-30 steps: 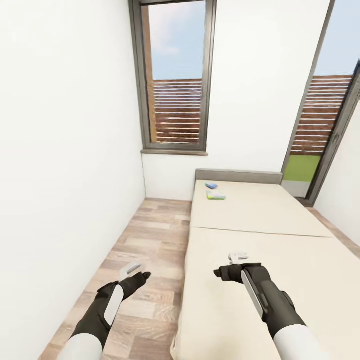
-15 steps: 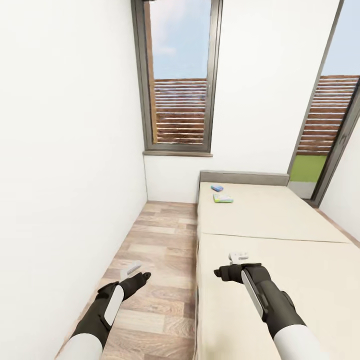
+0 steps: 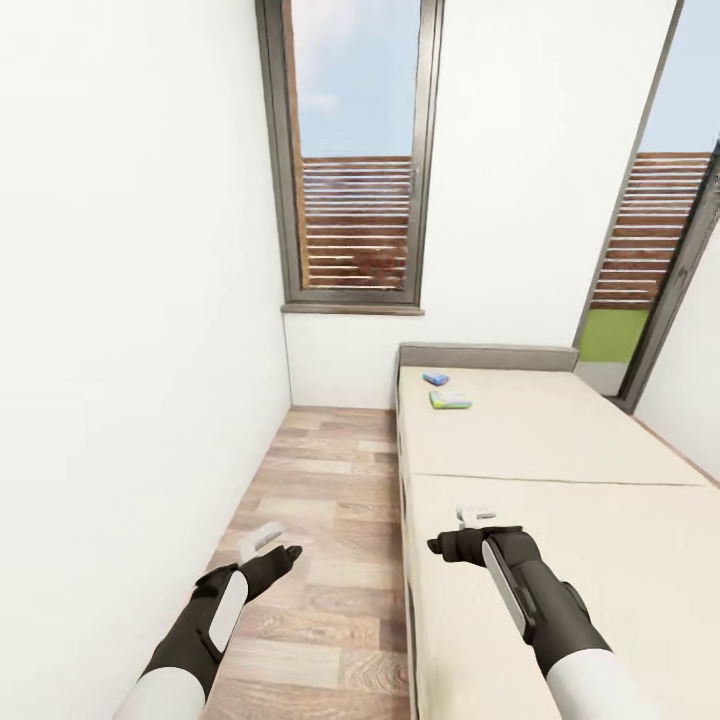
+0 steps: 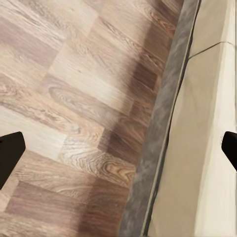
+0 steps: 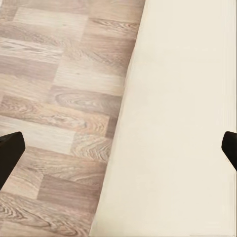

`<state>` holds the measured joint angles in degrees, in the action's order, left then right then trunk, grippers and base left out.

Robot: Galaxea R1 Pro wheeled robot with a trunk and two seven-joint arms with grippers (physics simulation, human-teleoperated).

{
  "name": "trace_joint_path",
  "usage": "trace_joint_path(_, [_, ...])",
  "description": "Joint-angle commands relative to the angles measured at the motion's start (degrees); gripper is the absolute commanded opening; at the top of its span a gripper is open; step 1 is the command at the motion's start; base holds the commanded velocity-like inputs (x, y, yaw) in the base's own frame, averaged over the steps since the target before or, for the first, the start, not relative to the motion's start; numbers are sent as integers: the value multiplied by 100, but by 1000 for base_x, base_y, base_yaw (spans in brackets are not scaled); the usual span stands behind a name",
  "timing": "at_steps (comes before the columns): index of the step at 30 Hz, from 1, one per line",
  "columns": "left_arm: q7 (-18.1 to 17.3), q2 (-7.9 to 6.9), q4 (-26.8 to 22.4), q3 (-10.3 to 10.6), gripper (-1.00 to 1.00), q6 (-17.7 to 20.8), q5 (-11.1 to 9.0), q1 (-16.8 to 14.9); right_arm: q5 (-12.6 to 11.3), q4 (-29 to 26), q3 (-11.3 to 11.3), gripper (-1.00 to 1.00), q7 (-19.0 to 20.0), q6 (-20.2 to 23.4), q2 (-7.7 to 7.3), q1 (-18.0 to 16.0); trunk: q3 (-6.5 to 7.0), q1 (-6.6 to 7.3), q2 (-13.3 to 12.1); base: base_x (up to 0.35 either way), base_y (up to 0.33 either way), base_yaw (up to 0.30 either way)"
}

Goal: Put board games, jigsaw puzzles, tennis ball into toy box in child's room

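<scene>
far up the bed (image 3: 540, 440), close to the grey headboard (image 3: 487, 355), lie two of the board games: a small blue box (image 3: 435, 378) and, just beside it, a pale green-edged one (image 3: 449, 400). both are well apart from the arms, so the step in hand looks like closing in along the wood floor (image 3: 320, 520). the left gripper (image 3: 268, 537) hangs over the floor and the right gripper (image 3: 475, 517) over the mattress, both released and empty. the base should roll on beside the bed frame, stop level with the boxes, then one arm can reach across for the nearer box.
</scene>
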<state>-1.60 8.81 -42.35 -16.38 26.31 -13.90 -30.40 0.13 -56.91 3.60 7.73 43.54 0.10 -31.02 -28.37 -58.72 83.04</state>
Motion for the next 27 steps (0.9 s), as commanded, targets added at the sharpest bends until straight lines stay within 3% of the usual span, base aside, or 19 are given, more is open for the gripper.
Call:
trace_joint_path(1, [-17, 7, -10, -32, 100, 41, -25, -2, 4, -4, 2, 100, 12, 25, 0, -6, -6, 0, 4, 34, 38, -236])
trace_joint_path(27, [-25, 7, -4, -32, 100, 41, -31, -3, 8, -4, 4, 100, 7, 24, -1, -9, -6, 0, 4, 6, 6, -274])
